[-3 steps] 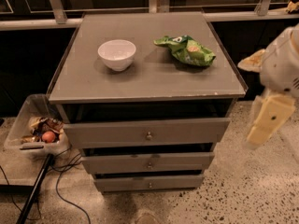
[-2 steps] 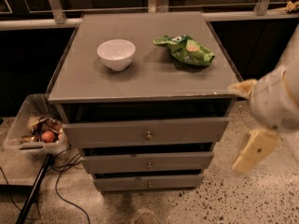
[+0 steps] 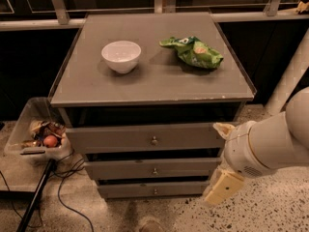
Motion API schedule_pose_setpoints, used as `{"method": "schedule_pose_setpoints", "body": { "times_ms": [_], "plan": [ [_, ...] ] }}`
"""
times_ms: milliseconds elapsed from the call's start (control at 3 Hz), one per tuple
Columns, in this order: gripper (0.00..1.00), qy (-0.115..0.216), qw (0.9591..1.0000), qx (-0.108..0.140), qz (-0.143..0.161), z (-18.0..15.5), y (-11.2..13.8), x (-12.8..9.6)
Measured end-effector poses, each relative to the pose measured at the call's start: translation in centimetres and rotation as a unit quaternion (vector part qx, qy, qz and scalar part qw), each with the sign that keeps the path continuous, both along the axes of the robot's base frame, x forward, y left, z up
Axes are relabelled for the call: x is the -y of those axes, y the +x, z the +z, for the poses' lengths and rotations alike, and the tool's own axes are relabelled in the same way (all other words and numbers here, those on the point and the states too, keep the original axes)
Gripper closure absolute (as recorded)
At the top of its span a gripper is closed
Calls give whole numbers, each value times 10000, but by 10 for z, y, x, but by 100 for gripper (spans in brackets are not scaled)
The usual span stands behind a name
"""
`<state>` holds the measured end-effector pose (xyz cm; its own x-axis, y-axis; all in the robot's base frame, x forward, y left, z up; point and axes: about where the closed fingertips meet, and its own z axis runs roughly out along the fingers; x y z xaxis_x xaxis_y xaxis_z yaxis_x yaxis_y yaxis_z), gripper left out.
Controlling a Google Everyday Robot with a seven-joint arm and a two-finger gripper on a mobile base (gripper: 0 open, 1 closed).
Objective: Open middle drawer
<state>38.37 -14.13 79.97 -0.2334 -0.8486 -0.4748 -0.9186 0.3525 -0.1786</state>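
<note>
**Arm down by the drawers, the pull not begun**

Since a second ago your arm has swung down and in toward 7 o'clock. The gripper now hangs just off the right end of the drawer stack, low in the camera view. The claw is wide open. It holds nothing that shows.

The middle drawer sits in the centre of the stack, between the top drawer and the bottom drawer. It looks shut. Its knob is untouched and lies at about 9 o'clock from the gripper.

By my reading, everything is left for you: reach the knob, take it, pull.

The drawer front's long axis runs 9 to 3 o'clock. Its face points to 6 o'clock, so the pull goes that way.
</note>
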Motion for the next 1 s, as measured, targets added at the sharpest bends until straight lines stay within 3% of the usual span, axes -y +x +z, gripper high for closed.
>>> {"method": "schedule_pose_setpoints", "body": {
  "times_ms": [667,1000],
  "plan": [
    [0,28,10000,-62,41,-15,-4,-9],
    [0,68,9997,-217,34,-45,-8,-16]
  ]
}}
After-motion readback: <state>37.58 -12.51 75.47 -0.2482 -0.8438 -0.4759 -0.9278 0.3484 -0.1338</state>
